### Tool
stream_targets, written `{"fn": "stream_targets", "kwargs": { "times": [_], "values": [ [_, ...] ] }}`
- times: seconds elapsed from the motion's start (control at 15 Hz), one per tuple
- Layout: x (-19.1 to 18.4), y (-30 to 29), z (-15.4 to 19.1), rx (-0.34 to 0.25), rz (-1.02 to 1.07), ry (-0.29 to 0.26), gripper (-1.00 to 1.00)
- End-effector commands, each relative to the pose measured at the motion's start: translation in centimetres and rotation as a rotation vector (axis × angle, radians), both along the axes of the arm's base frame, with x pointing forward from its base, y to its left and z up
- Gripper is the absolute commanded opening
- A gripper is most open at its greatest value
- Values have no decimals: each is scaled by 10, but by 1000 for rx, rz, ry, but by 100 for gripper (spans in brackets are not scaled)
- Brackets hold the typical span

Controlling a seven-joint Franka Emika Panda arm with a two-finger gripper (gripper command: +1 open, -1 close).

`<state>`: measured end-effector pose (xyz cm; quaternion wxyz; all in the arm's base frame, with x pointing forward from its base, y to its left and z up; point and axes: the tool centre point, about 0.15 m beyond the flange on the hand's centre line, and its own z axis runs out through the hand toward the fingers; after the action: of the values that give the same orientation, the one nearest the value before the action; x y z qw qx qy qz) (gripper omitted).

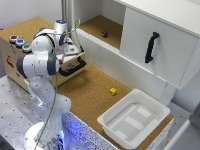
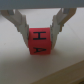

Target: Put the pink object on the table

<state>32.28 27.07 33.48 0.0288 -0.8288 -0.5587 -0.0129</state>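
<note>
Your wrist view shows the pink object (image 2: 40, 41), a small reddish-pink cube with dark letters printed on its faces, sitting squarely between the two pale fingers (image 2: 21, 22) of the gripper (image 2: 41, 31). The fingers press against its opposite sides, so you are holding the block in a narrow grasp, with pale blurred ground beneath it. In the exterior view the block itself is a small red spot under the gripper of the white arm (image 1: 40, 62), which is bent over the far corner of the table (image 1: 90, 92) on the exterior view's left, beside a wooden box (image 1: 11, 57) with coloured buttons on top. You cannot tell from either view how high the block hangs above the cork. It looks like a stiff, light, hard-edged piece with smooth flat sides, likely slippery if pinched off-centre, so the mid-height grip on two parallel faces seems sound. Elsewhere on the table you have a small yellow object (image 1: 113, 91) near the middle, a white plastic tray (image 1: 155, 107) at the near corner on the exterior view's right, and a small dark object (image 1: 104, 34) on the recessed shelf.
</note>
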Motion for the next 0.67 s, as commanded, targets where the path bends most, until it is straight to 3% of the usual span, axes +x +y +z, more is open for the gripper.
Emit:
{"fn": "stream_targets", "kwargs": {
  "times": [0.0,0.13,0.27,0.4,0.6],
  "values": [
    [16,-29,91,93,-133,-135,-100],
    [26,-51,129,106,-222,-172,-100],
    [34,-79,145,68,-328,-204,-100],
    [40,-107,146,64,-434,-198,-100],
    [46,-152,130,85,-629,-142,-100]
  ]
}}
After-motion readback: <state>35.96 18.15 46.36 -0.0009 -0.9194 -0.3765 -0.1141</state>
